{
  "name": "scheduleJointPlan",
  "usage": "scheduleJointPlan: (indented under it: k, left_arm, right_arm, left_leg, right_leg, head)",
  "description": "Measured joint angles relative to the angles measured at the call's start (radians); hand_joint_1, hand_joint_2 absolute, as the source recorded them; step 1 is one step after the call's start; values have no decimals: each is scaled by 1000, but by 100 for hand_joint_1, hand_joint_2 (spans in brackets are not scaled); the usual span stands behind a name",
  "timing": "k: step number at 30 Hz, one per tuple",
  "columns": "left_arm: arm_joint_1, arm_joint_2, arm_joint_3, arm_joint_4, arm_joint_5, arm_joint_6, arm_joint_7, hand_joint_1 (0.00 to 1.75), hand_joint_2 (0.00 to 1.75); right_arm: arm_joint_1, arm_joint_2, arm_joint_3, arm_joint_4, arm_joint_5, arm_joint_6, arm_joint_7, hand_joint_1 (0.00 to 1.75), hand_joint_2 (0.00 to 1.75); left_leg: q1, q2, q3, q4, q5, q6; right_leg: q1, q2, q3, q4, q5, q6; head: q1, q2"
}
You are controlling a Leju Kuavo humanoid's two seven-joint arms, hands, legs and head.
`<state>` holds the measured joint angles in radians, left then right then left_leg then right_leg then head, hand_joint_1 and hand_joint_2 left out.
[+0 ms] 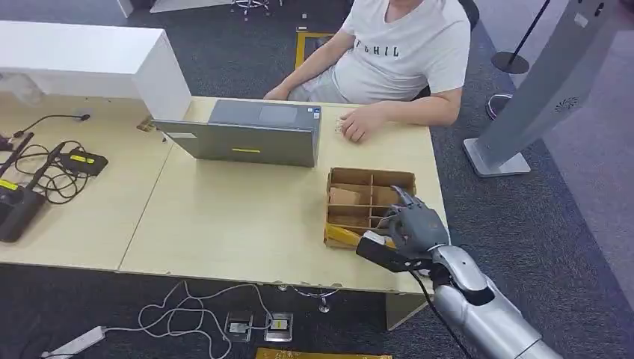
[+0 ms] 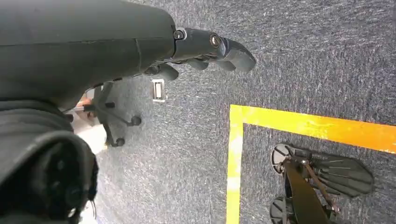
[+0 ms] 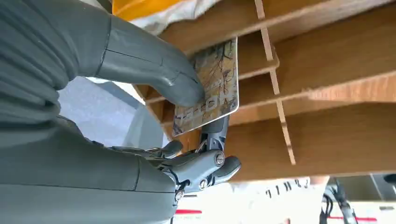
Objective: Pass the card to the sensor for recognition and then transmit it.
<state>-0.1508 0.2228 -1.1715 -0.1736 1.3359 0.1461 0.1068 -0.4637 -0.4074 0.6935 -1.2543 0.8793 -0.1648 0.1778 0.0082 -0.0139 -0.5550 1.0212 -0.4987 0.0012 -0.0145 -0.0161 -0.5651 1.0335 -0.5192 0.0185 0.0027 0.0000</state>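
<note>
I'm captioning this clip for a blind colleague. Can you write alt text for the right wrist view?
The robot's right hand pinches a patterned card between its thick grey thumb and darker fingers, close over the wooden dividers of a compartmented cardboard box.

An office or lab workspace is shown: grey carpet floor (image 1: 523, 217) w/ yellow tape line (image 2: 308, 125), light wood desks (image 1: 232, 217), a laptop (image 1: 247, 134), tangled cables (image 1: 45, 168), a seated person (image 1: 389, 56) opposite, a power strip (image 1: 75, 342) below.

Silver right arm (image 1: 478, 299), dark grey hand (image 1: 413, 224), black wrist cable.
</note>
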Motion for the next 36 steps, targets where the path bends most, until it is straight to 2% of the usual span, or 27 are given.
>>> scheduleJointPlan:
  k: [6,11,14,16,20,23,27,32,36]
  left_arm:
    - [0,2,0,1,-14,-9,-1,0,0]
    - [0,3,-2,1,-28,-18,-21,0,0]
    - [0,5,-3,1,-39,-23,-25,0,0]
    - [0,8,-3,1,-49,-31,-25,0,0]
    - [-1,11,-8,1,-69,-45,-25,0,0]
    - [-2,14,-9,2,-77,-52,-23,0,0]
    - [-3,19,-15,2,-88,-57,-24,0,0]
    - [-4,24,-31,2,-101,-66,-39,0,0]
    - [-5,26,-37,2,-108,-73,-49,0,0]
  right_arm:
    - [-83,0,-35,-33,77,-79,-48,175,175]
    - [-218,1,-100,-53,124,-158,-134,175,175]
    - [-282,8,-138,-58,134,-243,-194,175,175]
    - [-322,18,-159,-57,144,-259,-214,175,175]
    - [-372,44,-171,-25,176,-245,-216,175,175]
    - [-397,74,-171,37,205,-268,-218,175,175]
    - [-435,125,-166,161,251,-277,-219,175,175]
    - [-461,213,-154,353,319,-294,-169,175,175]
    - [-482,262,-148,470,343,-294,-146,175,175]
  left_leg:
    - [0,0,0,0,1,0]
    - [0,0,0,0,1,0]
    - [0,0,0,0,1,0]
    - [0,0,0,0,1,0]
    - [0,0,0,0,1,0]
    - [0,0,-1,0,1,0]
    - [0,0,-1,0,1,0]
    - [0,0,-1,0,1,0]
    - [0,-1,-1,0,1,0]
  right_leg:
    - [0,1,0,0,0,0]
    - [0,0,0,0,0,0]
    - [0,0,0,0,0,0]
    - [0,0,0,0,0,0]
    - [0,0,0,0,0,0]
    - [0,0,0,1,0,0]
    - [0,0,0,1,0,0]
    - [0,0,0,1,0,0]
    - [0,0,-1,1,0,0]
  head:
    - [0,0]
    - [0,0]
    - [0,0]
    - [0,0]
    - [0,0]
    - [0,0]
    - [0,0]
    - [0,0]
    - [0,0]
